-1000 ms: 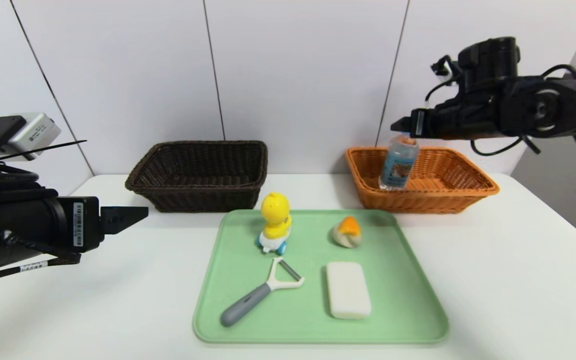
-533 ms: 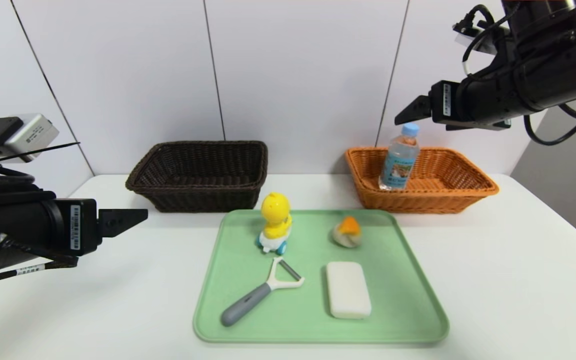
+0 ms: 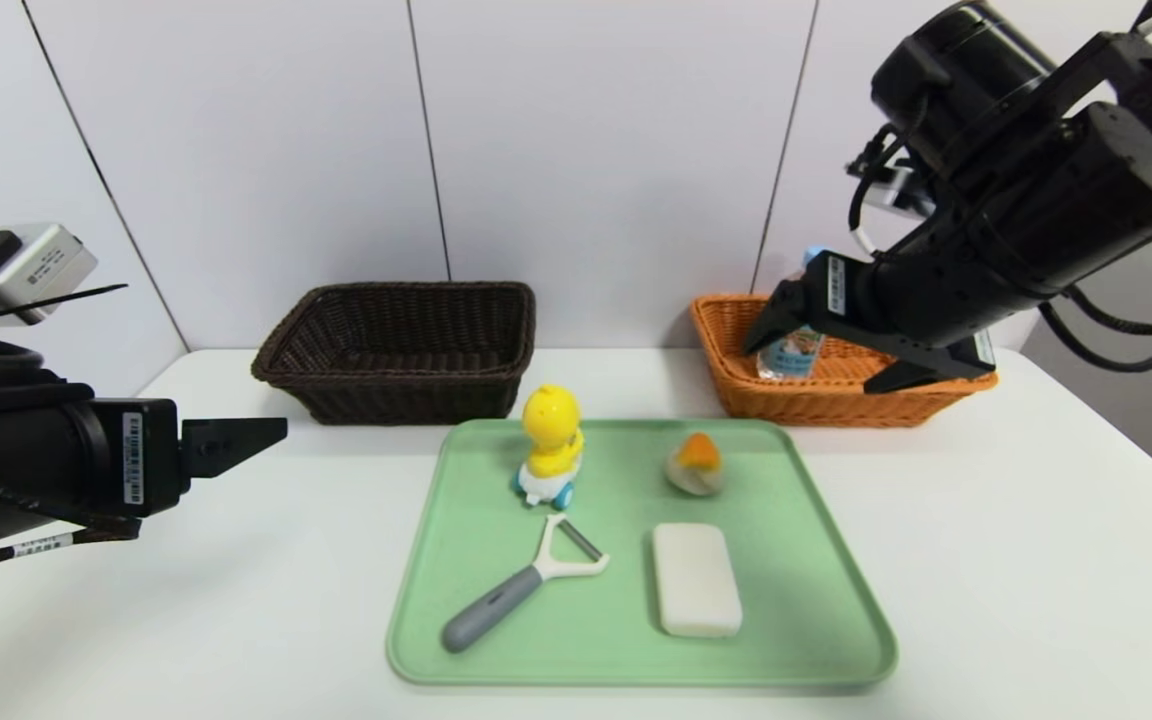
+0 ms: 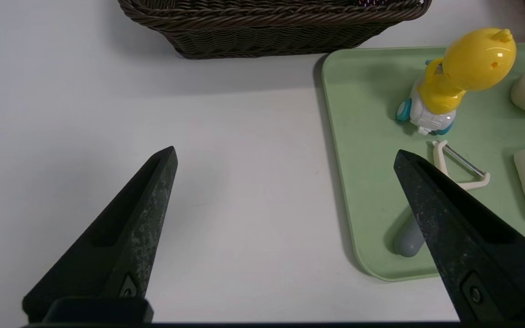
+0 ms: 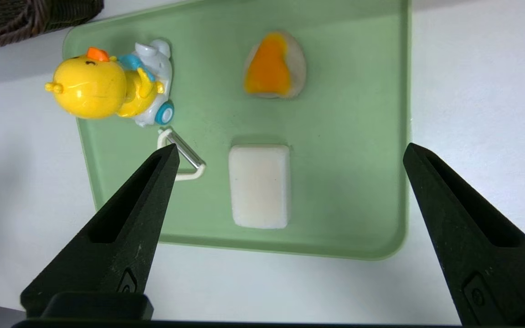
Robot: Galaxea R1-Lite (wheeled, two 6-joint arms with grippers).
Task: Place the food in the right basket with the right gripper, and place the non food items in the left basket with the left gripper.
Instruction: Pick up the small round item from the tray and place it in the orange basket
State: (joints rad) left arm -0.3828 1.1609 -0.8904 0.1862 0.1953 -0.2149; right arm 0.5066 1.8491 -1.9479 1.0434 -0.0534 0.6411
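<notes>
One bun [image 3: 695, 465] on tray [image 3: 836, 640], below open right end effector [image 3: 821, 345].

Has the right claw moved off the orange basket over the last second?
Yes. The right claw, open and empty, has swung from above the orange basket toward its front rim and the green tray.

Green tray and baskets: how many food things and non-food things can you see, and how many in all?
Food: 2, bun, water bottle
Non-food: 3, duck toy, peeler, white bar
Baskets: 2, dark brown basket, orange basket
Total: 7
</notes>
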